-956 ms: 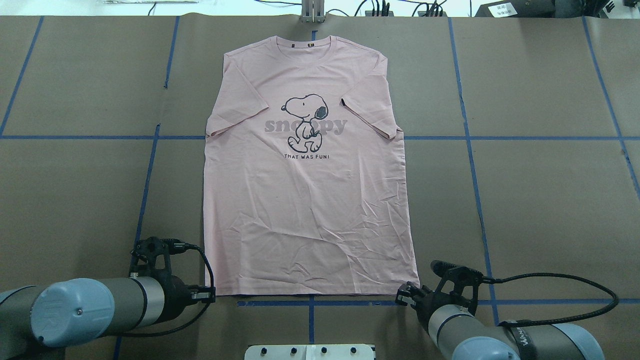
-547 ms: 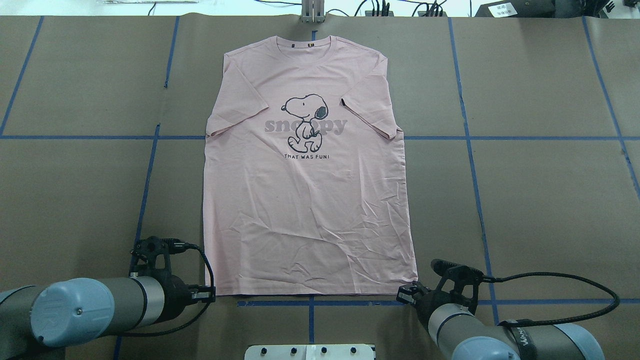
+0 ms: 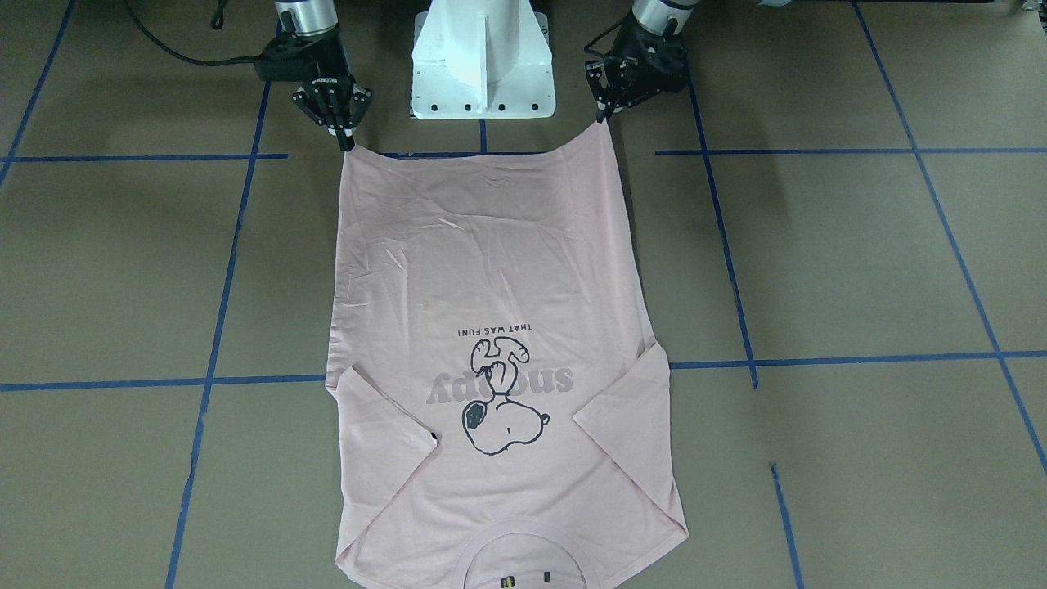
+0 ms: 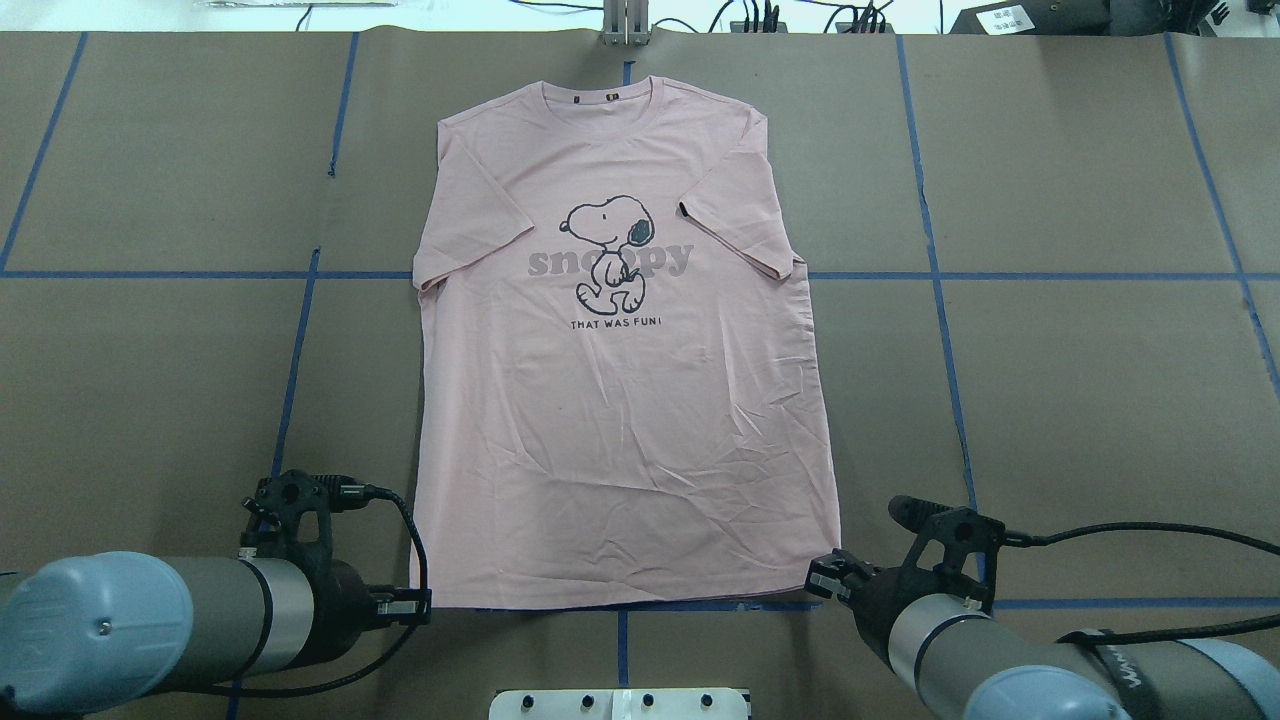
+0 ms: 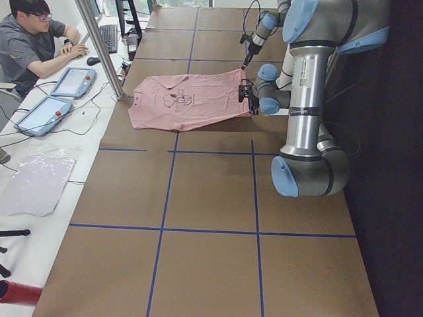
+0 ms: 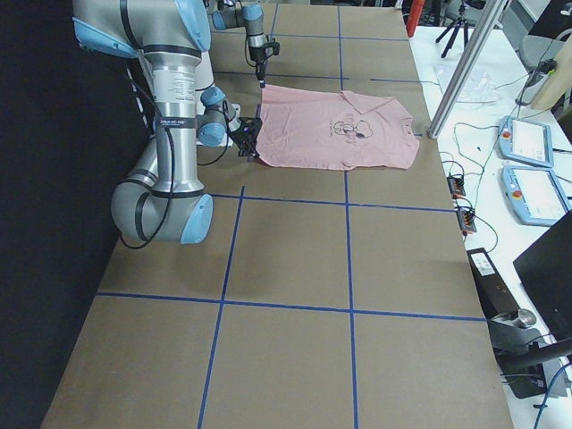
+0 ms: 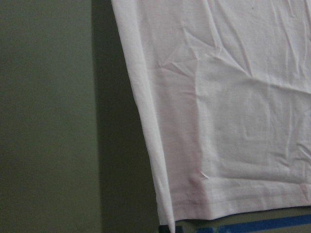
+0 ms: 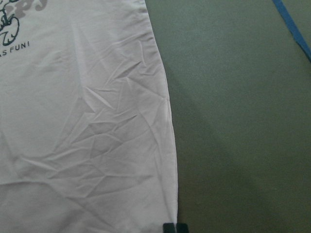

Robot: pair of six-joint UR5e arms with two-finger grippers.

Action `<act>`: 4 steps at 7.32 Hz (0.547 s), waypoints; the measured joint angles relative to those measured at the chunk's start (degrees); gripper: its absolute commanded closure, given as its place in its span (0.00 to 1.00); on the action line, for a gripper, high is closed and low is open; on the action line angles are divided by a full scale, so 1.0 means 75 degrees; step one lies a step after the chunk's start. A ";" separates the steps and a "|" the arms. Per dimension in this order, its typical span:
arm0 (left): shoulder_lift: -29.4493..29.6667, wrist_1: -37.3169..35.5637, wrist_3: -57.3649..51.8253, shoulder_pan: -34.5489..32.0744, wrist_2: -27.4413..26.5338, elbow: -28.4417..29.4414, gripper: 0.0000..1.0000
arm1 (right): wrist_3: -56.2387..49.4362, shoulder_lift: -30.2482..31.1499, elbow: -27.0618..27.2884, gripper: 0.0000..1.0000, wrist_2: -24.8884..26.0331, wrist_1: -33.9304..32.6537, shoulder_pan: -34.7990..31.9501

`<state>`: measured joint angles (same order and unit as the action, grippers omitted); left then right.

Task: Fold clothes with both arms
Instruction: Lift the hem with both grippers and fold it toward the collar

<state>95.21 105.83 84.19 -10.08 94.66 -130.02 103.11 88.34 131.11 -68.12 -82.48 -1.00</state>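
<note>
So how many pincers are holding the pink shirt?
2. The left pincer pinches the T-shirt at the hem corner on the robot's left; the right pincer pinches the hem corner on its right. None seem hidden.

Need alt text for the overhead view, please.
A pale pink Snoopy T-shirt lies print-up on the brown table, collar far from the robot. The left gripper and right gripper each pinch a near hem corner.

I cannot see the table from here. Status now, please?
Left gripper shut on T-shirt hem corner; right gripper shut on the other. T-shirt print up, near hem raised. No obstacle seen near it.
</note>
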 measured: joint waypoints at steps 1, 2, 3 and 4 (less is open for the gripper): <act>0.0340 -0.1145 -0.0006 -0.0044 0.0334 -0.0825 1.00 | -0.0039 -0.0014 0.1160 1.00 -0.0322 -0.1039 -0.0001; 0.0947 -0.2431 -0.0012 -0.0190 0.0676 -0.1561 1.00 | -0.0053 -0.0191 0.2235 1.00 -0.0682 -0.2159 -0.0041; 0.1666 -0.3586 -0.0023 -0.0439 0.1026 -0.2036 1.00 | -0.0067 -0.0543 0.2904 1.00 -0.1053 -0.3136 -0.0182; 0.2140 -0.4221 -0.0160 -0.0641 0.1223 -0.2187 1.00 | -0.0144 -0.0955 0.3126 1.00 -0.1327 -0.3807 -0.0371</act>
<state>111.26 74.17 82.99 -14.89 103.83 -146.42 102.03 81.17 154.56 -78.07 -111.03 -3.79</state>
